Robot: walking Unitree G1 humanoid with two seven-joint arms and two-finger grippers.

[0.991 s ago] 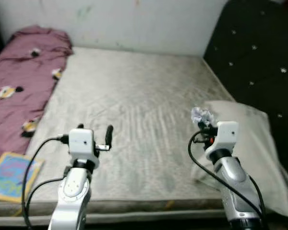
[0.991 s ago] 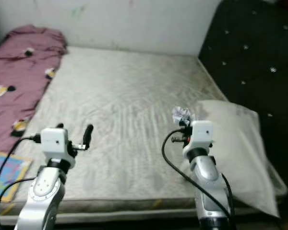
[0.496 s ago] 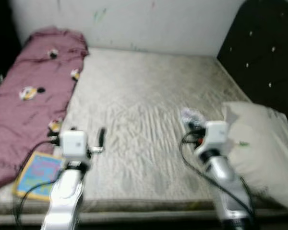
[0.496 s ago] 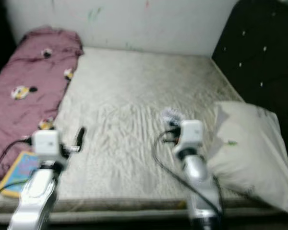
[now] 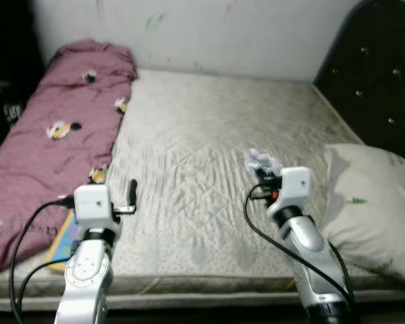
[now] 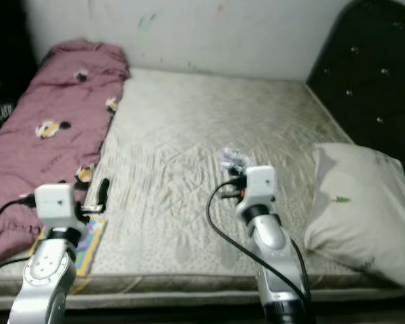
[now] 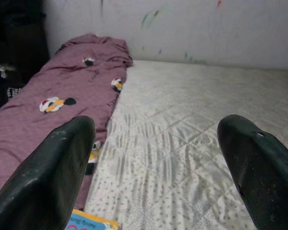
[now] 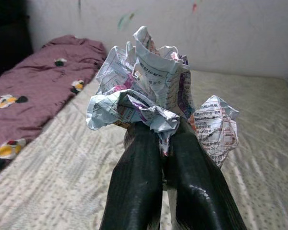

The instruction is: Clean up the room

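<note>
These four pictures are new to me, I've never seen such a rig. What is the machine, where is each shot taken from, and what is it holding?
A humanoid robot is standing at a bed. The two wide pictures come from its head camera, looking down at its two silver arms. The two close pictures come from cameras on the wrists, looking along the black fingers. On the mattress lie a maroon blanket, a pillow and a colourful book at the near edge. The right gripper has its jaws shut on a crumpled paper. The left gripper is open, holding nothing.
</note>
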